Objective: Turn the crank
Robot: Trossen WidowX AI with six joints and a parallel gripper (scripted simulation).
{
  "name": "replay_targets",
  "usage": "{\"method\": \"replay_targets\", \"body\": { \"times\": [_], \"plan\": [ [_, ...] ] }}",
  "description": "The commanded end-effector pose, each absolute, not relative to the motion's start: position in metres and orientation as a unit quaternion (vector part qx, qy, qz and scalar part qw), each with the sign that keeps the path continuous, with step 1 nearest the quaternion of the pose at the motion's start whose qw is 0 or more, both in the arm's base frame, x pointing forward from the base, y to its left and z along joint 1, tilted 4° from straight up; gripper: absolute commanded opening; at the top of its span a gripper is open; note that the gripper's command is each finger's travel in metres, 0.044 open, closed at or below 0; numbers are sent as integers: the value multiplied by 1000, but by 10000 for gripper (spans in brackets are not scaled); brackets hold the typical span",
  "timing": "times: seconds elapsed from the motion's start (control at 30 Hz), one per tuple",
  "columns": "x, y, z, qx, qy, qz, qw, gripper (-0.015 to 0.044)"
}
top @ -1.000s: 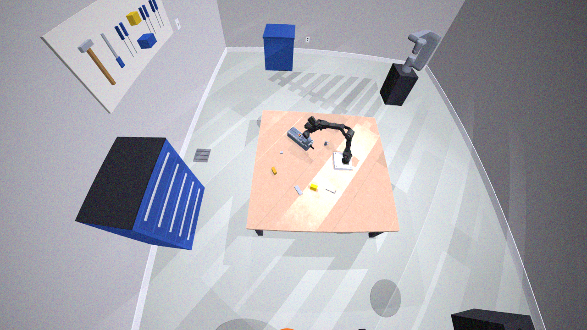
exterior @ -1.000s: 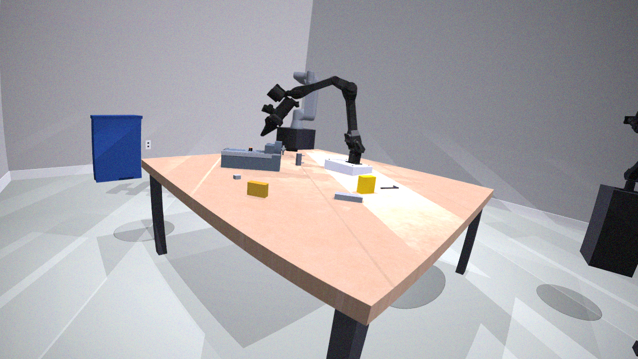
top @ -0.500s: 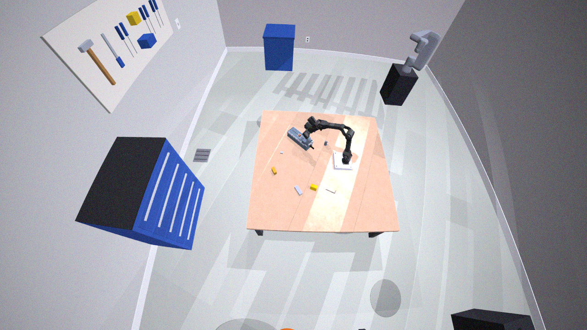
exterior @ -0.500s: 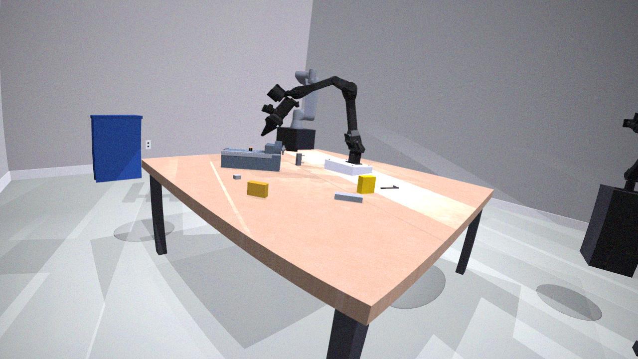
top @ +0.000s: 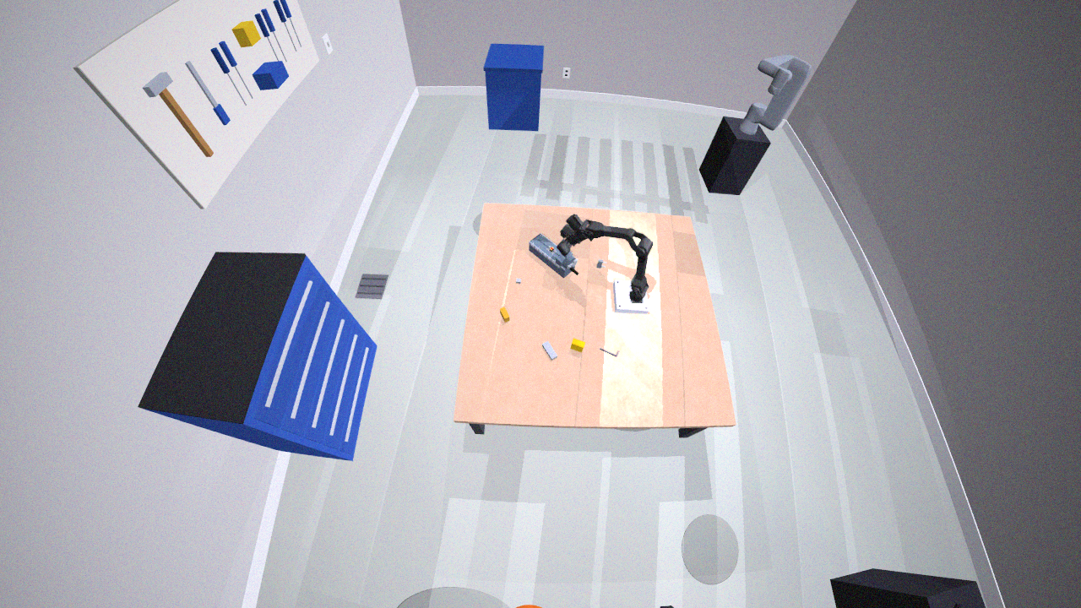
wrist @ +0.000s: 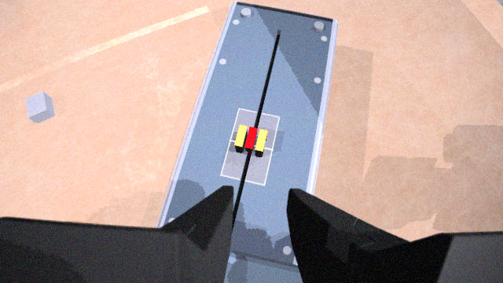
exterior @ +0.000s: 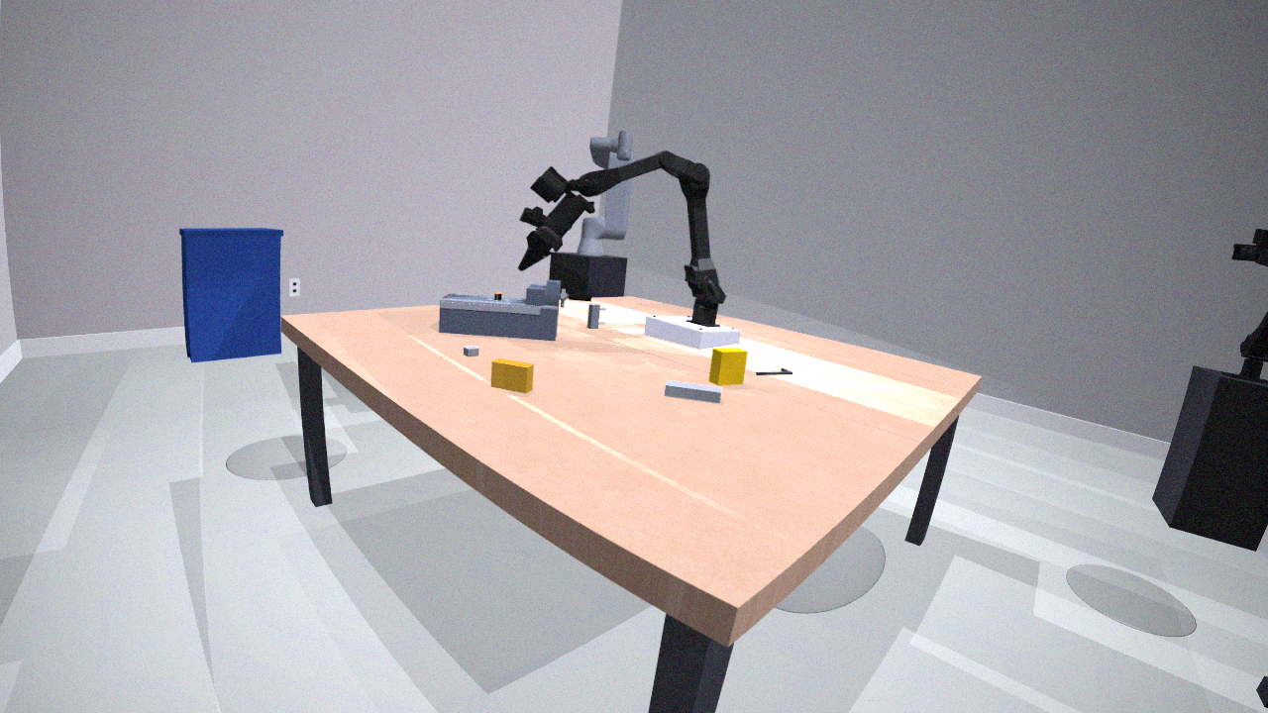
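The pincer [top: 563, 251] [exterior: 524, 265] [wrist: 260, 198] hangs above the machine [top: 547, 258] [exterior: 498, 321] [wrist: 295, 94], its two tips partly apart with a gap between them and nothing held, while the crank handle [top: 574, 271] sticks out from one end of the machine, away from the tips. On the machine's top, the red pointer [wrist: 251, 138] sits between the two brass marks [wrist: 240, 137] [wrist: 261, 142] and looks about level with them. The machine rests on the tabletop [top: 529, 385] [exterior: 620, 460] [wrist: 118, 118], with a small grey cube [top: 518, 281] [exterior: 471, 352] [wrist: 39, 107] near it and apart from it.
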State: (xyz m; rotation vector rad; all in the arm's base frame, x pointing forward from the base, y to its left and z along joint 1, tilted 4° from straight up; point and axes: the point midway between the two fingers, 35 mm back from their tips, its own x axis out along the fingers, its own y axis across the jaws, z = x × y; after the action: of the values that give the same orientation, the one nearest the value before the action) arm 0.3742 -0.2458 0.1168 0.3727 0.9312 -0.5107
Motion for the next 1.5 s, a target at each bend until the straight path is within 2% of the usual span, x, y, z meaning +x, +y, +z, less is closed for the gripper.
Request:
{"method": "replay_targets", "body": {
  "times": [0.0,0.3,0.37,0.93,1.47],
  "plan": [
    [374,-246,117,176,442,-243,846,184],
    [374,-246,117,176,442,-243,846,420],
    [374,-246,117,176,442,-243,846,440],
    [374,-246,117,176,442,-243,846,0],
    [374,-246,117,177,441,-242,846,0]
  ]
}}
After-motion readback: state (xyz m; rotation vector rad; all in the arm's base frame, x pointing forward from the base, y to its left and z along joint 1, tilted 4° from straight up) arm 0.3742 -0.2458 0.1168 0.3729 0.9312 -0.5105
